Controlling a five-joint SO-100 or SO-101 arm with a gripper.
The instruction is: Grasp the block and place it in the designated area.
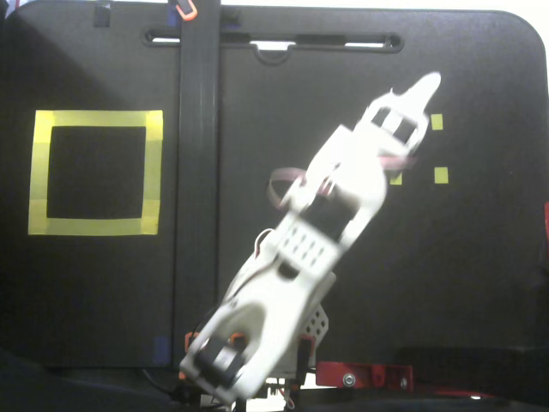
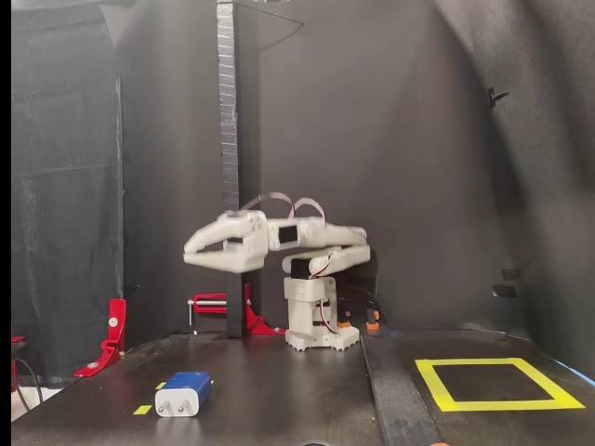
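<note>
— Fixed view from the side: the pincer (image 2: 190,252) hangs high, fingers shut, holding nothing.
— And the block (image 2: 183,393)?
— It lies on the tabletop (image 2: 279,390) well below, far from the yellow square (image 2: 495,383).
— So it is the reaching step; next, I think, open, lower over the block and close.

Black cloth (image 2: 418,139) draped the walls behind and beside me, creased and dimly lit. The tabletop (image 2: 279,390) was matte black too. A dark upright post (image 2: 229,121) rose at the back, with red clamps (image 2: 113,334) fixed near the tabletop's edge in both fixed views.
</note>
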